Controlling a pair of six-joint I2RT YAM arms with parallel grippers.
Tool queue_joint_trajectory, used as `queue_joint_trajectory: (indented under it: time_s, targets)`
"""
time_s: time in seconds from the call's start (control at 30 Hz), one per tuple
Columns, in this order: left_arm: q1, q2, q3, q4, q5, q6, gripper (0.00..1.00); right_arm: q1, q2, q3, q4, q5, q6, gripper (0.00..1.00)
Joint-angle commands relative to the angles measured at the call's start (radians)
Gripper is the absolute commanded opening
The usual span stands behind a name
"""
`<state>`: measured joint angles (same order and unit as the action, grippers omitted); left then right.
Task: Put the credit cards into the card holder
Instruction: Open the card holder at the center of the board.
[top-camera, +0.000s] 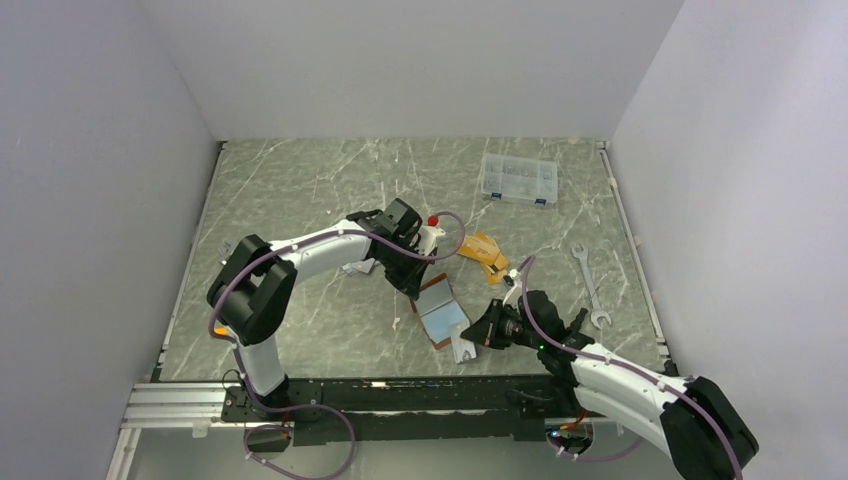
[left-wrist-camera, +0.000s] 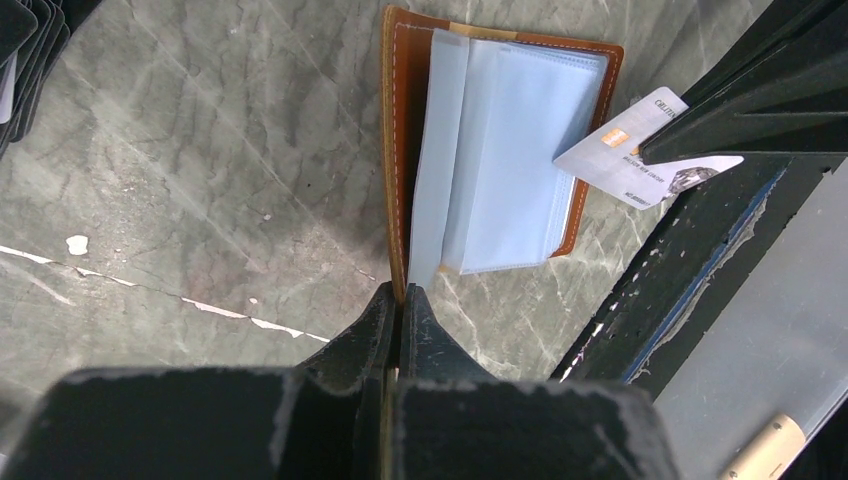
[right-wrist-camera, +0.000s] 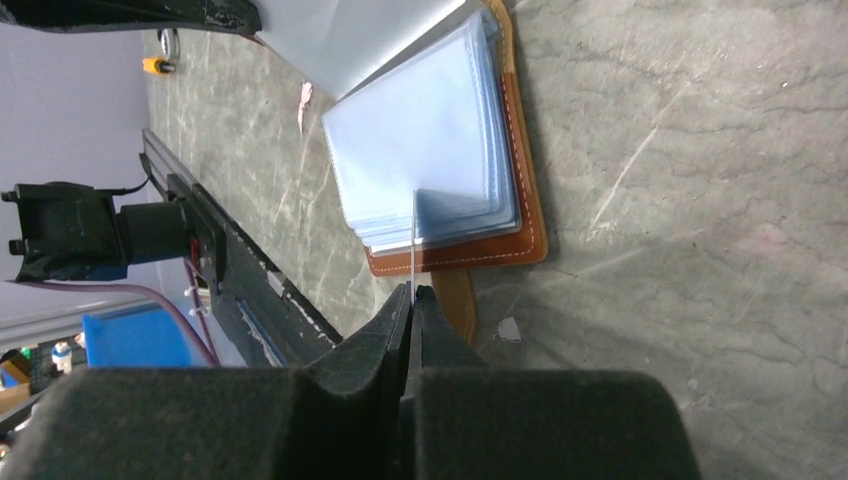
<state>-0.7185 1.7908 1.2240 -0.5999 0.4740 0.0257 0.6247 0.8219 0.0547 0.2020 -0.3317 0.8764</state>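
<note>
The card holder (top-camera: 441, 312) lies open on the marble table, tan leather outside and clear sleeves inside. My left gripper (top-camera: 414, 283) (left-wrist-camera: 400, 290) is shut on the leather edge of the card holder (left-wrist-camera: 394, 130) at its far-left side. My right gripper (top-camera: 478, 338) (right-wrist-camera: 412, 290) is shut on a silver-grey credit card (left-wrist-camera: 640, 150). In the right wrist view that card (right-wrist-camera: 412, 235) shows edge-on, its tip among the sleeves of the card holder (right-wrist-camera: 525, 190). Orange-gold credit cards (top-camera: 483, 250) lie behind the holder. Black credit cards (left-wrist-camera: 25, 50) lie left of it.
A clear compartment box (top-camera: 518, 178) stands at the back right. A wrench (top-camera: 590, 285) lies at the right. A small white fitting with a red knob is mounted on the left wrist. The black base rail (top-camera: 400, 390) runs along the near edge.
</note>
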Motion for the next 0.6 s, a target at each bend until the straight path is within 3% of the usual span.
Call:
queue_joint_trajectory:
  time_s: [0.0, 0.57]
  targets:
    - [0.006, -0.004, 0.033, -0.008, 0.019, 0.013, 0.00, -0.004, -0.033, 0.008, -0.061, -0.034, -0.003, 0.00]
    - [0.007, -0.033, -0.001, 0.022, 0.018, 0.006, 0.00, -0.004, 0.048, 0.003, 0.038, -0.045, 0.006, 0.00]
